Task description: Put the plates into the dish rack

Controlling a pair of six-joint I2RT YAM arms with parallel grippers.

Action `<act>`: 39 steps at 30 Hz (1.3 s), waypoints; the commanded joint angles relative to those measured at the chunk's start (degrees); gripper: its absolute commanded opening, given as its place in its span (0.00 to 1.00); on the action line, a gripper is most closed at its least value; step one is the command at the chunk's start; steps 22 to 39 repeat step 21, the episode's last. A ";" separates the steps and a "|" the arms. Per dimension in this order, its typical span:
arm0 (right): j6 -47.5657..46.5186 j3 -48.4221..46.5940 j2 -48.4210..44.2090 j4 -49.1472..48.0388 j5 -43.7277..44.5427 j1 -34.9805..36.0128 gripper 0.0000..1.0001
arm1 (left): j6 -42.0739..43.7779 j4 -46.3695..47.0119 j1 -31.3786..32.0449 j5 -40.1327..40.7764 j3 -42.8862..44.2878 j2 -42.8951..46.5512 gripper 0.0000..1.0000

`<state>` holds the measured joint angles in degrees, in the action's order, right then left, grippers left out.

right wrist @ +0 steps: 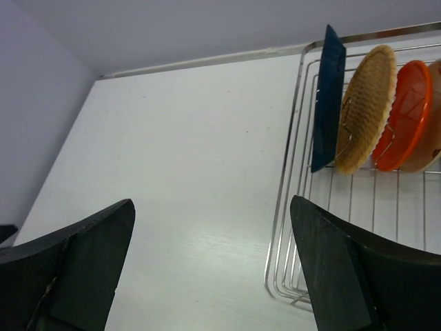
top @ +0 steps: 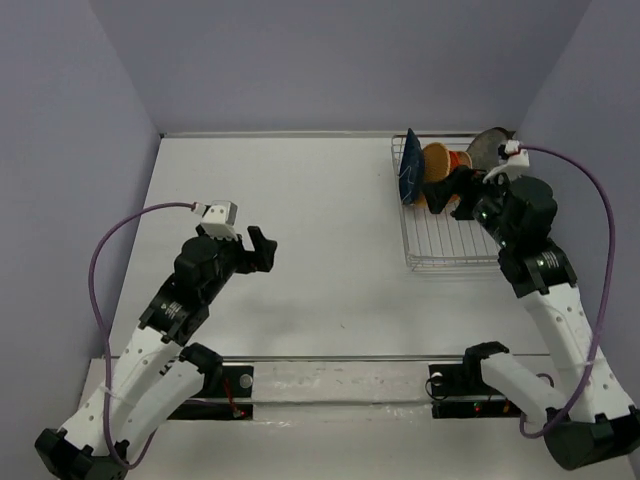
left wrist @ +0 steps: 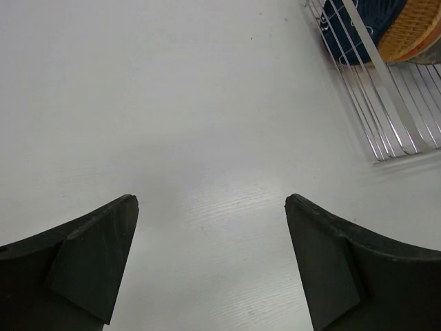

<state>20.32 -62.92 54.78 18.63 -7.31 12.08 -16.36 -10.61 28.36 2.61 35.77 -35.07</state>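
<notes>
The silver wire dish rack point(top: 452, 252) stands at the back right. Upright in it are the dark blue plate point(top: 409, 176), the tan waffle plate point(top: 436, 160) and the orange-red plate point(top: 461, 159). A grey plate point(top: 488, 143) shows behind my right wrist. The right wrist view shows the blue point(right wrist: 327, 96), waffle point(right wrist: 365, 107) and orange-red point(right wrist: 406, 114) plates in a row, with another plate's brownish edge point(right wrist: 433, 131) beside them. My right gripper point(top: 452, 195) hangs open and empty over the rack point(right wrist: 293, 227). My left gripper point(top: 262, 250) is open and empty above bare table.
The left wrist view shows the rack's near corner point(left wrist: 393, 117) with the blue plate point(left wrist: 358, 27) and waffle plate point(left wrist: 413, 31) at top right. Grey walls close the table at the back and both sides. The rack's front rows hold no plates.
</notes>
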 commanded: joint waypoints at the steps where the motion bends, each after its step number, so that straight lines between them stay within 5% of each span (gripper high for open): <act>1: 4.90 6.39 -12.20 -4.58 -8.33 0.32 1.00 | 0.89 0.33 -0.15 6.96 8.16 0.27 0.99; 11: 6.14 13.17 -33.41 -0.01 -8.16 0.32 1.00 | -3.57 2.87 -0.15 -1.73 14.24 2.63 0.99; 39: 7.02 12.91 -33.78 2.37 -6.93 0.32 1.00 | -6.23 5.43 -0.23 -1.47 11.17 4.83 0.99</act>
